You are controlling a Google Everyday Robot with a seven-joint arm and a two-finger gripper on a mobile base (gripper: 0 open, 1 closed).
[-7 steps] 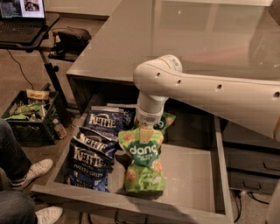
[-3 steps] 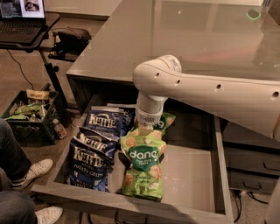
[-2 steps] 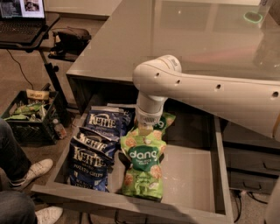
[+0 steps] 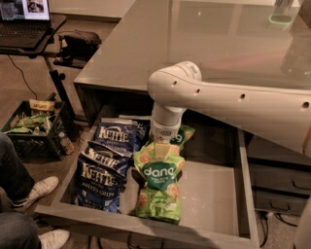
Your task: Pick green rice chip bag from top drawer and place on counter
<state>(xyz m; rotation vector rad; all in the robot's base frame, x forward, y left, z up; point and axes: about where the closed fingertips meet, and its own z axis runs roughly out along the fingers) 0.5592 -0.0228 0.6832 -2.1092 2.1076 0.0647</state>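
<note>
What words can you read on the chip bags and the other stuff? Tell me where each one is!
"dang": on the green rice chip bag in the top drawer, right under the claw.
"KETTLE": on each of the three dark-blue bags.
"POTATO CHIPS": faint, on the front dark-blue bag.
Small print on the green bag, the crate label and the laptop screen: too blurred to read.

Claw above chip bag inside top drawer.

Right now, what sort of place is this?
Probably an office or lab: a laptop, a counter over an open drawer of chip bags. The gripper is at the top of the green bag.
</note>
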